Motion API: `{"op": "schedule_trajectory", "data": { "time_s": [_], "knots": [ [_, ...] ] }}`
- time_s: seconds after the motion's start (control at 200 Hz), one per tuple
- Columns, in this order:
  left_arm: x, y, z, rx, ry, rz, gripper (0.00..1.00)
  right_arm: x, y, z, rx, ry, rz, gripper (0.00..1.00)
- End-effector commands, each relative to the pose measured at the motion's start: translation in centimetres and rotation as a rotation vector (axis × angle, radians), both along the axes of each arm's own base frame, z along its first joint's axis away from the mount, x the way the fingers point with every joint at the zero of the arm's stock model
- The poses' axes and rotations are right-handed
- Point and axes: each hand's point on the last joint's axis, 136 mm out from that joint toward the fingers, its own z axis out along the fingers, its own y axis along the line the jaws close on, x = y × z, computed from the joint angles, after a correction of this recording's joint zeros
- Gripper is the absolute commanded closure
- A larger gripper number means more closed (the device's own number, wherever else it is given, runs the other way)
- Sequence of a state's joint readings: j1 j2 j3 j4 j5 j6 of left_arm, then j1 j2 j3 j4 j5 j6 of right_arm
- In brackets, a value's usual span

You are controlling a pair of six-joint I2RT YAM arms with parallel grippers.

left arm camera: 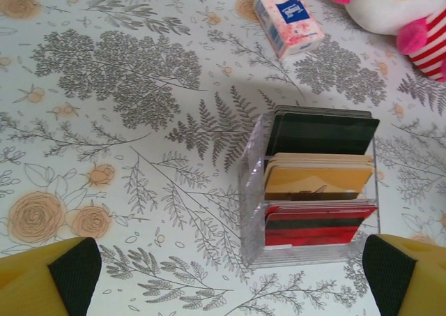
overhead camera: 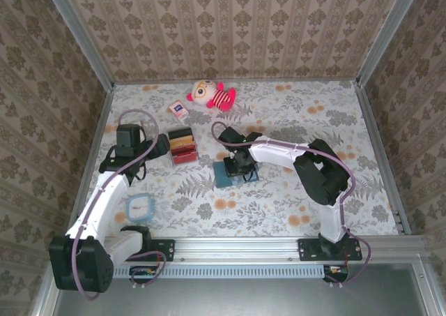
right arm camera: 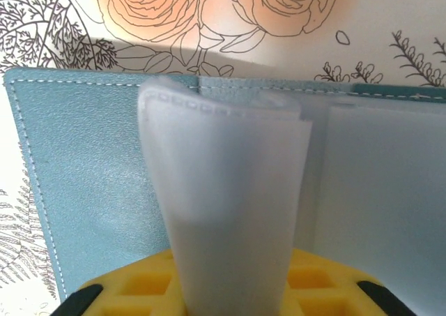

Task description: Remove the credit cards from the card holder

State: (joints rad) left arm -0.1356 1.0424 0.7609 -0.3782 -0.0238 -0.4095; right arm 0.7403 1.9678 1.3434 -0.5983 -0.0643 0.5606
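- right gripper (overhead camera: 238, 164) is pressed together, pinching a frosted plastic sleeve (right arm camera: 223, 190) that curls up out of the open card holder (right arm camera: 83, 162)
- the teal card holder lies flat and open right under that gripper on the floral table (overhead camera: 279, 211), stitched cover to the left of the sleeve, pale pockets to the right
- can't tell what's inside the pockets, too cloudy
- left gripper (left arm camera: 230, 280) is spread wide with nothing in it, black pads (left arm camera: 73, 274) well apart
- just ahead of it sits a clear card rack (left arm camera: 252, 190) with three stacks: red closest, then tan, then black
- further out past the rack are a tissue packet (left arm camera: 287, 19) and a plush toy (left arm camera: 397, 12)
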Motion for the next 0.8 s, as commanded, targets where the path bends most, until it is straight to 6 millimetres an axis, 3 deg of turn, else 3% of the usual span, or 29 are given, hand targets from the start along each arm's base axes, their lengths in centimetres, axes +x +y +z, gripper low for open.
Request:
{"op": "schedule_trajectory", "data": {
  "time_s": [0.0,0.225,0.42,0.59,0.705,0.795],
  "knots": [
    [-0.1,1.1,0.3,0.011,0.013,0.059,0.00,0.4,-0.5,1.3,0.012,-0.026,-0.056,0.78],
    [-0.2,1.5,-0.4,0.021,0.039,0.077,0.00,2.2,-2.6,1.4,-0.090,-0.094,-0.145,0.76],
    [-0.4,1.8,-0.6,0.038,0.056,0.077,0.00,2.7,-2.0,3.2,-0.033,-0.115,-0.132,0.56],
    [-0.5,2.9,0.4,0.085,0.056,0.092,0.00,4.0,-1.5,9.3,0.119,-0.252,-0.129,0.39],
    [-0.3,3.7,1.9,0.121,0.045,0.103,0.00,5.1,-3.2,13.6,0.164,-0.377,-0.163,0.22],
    [-0.2,4.6,3.2,0.149,0.031,0.121,0.00,6.0,-5.8,16.8,0.180,-0.488,-0.208,0.12]
  ]
}}
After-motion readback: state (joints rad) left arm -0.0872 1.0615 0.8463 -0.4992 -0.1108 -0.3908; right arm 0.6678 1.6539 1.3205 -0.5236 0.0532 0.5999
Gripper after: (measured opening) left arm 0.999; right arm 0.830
